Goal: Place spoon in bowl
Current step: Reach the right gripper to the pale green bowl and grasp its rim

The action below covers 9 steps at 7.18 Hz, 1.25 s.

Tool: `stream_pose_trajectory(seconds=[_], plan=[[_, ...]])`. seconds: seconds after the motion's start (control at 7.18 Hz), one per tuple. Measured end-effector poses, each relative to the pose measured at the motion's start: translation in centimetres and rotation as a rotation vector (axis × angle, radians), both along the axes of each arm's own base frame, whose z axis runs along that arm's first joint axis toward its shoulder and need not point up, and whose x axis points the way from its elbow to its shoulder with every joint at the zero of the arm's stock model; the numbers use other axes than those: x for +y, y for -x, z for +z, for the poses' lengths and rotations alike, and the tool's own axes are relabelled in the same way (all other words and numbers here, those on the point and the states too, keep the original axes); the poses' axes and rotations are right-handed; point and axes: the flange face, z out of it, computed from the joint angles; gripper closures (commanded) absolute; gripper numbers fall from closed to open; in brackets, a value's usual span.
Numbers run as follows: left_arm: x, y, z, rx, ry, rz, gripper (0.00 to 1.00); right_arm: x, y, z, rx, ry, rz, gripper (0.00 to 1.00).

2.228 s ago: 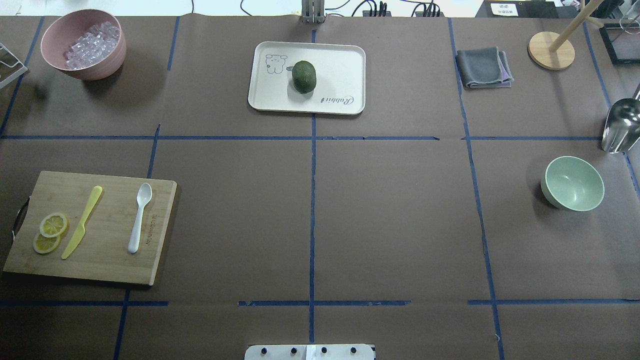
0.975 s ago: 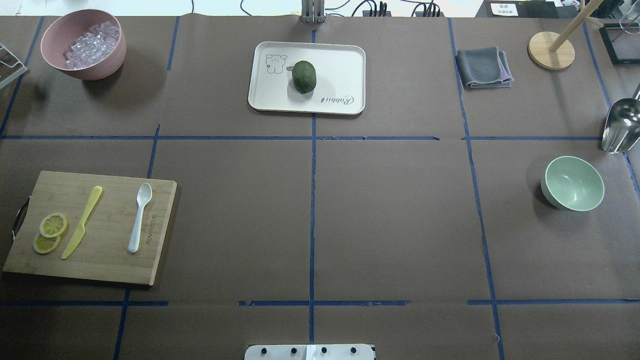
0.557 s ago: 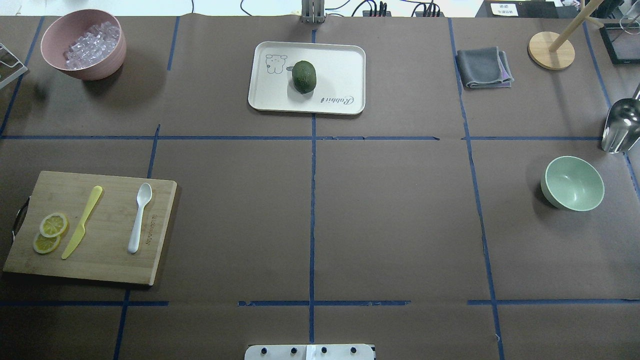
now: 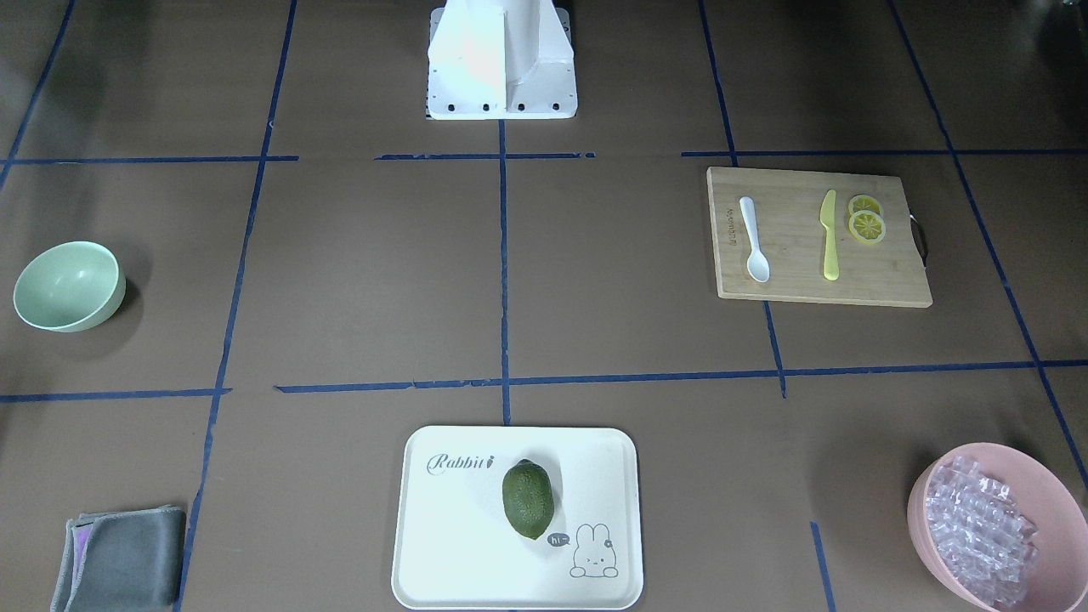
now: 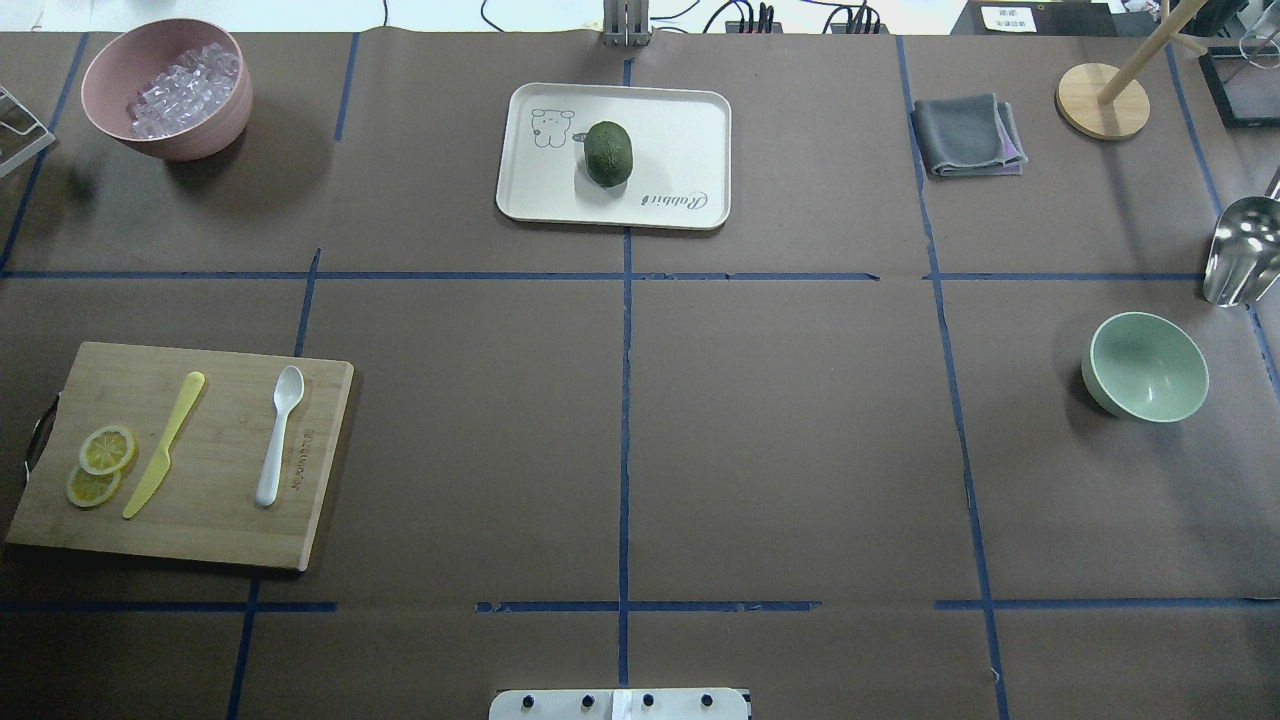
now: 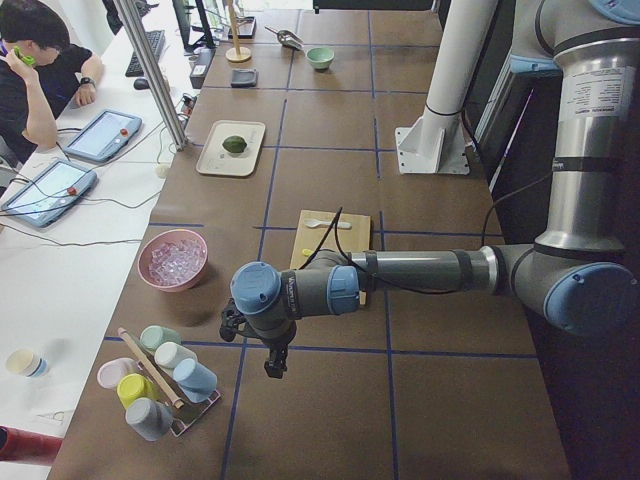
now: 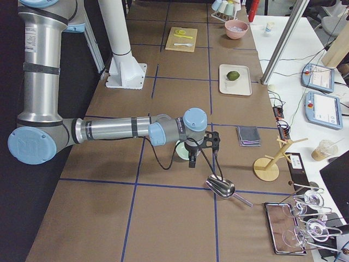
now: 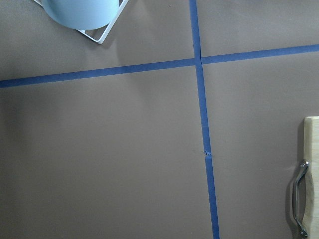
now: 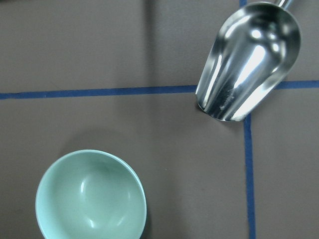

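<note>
Counter (image 5: 800,450): brown paper w/ blue tape grid. Left arm (image 6: 400,275): stretched low over the counter's left end. Left gripper (image 6: 273,362) hangs past the cutting board's handle end, spoon not in it; open or closed, can't tell from the side view. Right arm (image 7: 109,130): reaches out at the opposite end. Right gripper (image 7: 192,161) hovers just beside the bowl; jaw state likewise can't tell. Cutting board (image 5: 220,530): bamboo, robot's left side. Tray (image 5: 680,120): cream, far centre, w/ one green fruit. Pink bowl (image 5: 200,125): far left, clear cubes inside. Bowl (image 5: 1145,366): mint green, robot's right side, upright, nothing in it. Metal scoop (image 5: 1240,255): nr the bowl, not touching. Yellow knife (image 5: 163,445): on board, btwn lemon slices and spoon. Spoon (image 5: 278,436): white, flat on board, scoop end pointing away from robot, well apart from bowl. Task status: nothing done yet. Reach, grasp, carry across the counter and drop into the bowl all remain, probably starting w/ the right arm as the one now moving.
</note>
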Motion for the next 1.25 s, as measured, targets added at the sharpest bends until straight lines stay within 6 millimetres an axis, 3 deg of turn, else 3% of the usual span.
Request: stream_pose_trajectory(seconds=[0.28, 0.7, 0.84, 0.97, 1.11, 1.25], plan=[[0.0, 0.0, 0.0, 0.000, 0.001, 0.000, 0.00, 1.4, 5.3, 1.2, -0.009, -0.014, 0.040, 0.00], [0.1, 0.0, 0.1, 0.001, 0.002, 0.000, 0.00, 1.7, 9.6, 4.8, 0.040, -0.009, 0.020, 0.00], [0.1, 0.0, 0.1, 0.002, 0.002, 0.000, 0.00, 1.5, 10.6, 5.7, 0.052, 0.001, 0.006, 0.24], [0.1, 0.0, 0.1, 0.002, 0.001, 0.000, 0.00, 1.3, 11.5, 6.2, 0.057, 0.012, -0.005, 0.91], [0.1, 0.0, 0.0, 0.002, 0.001, 0.000, 0.00, 1.2, 11.9, 6.3, 0.054, 0.023, -0.003, 1.00], [0.1, 0.0, 0.0, 0.002, 0.001, 0.000, 0.00, 1.0, 12.2, 6.0, 0.048, 0.031, 0.004, 1.00]])
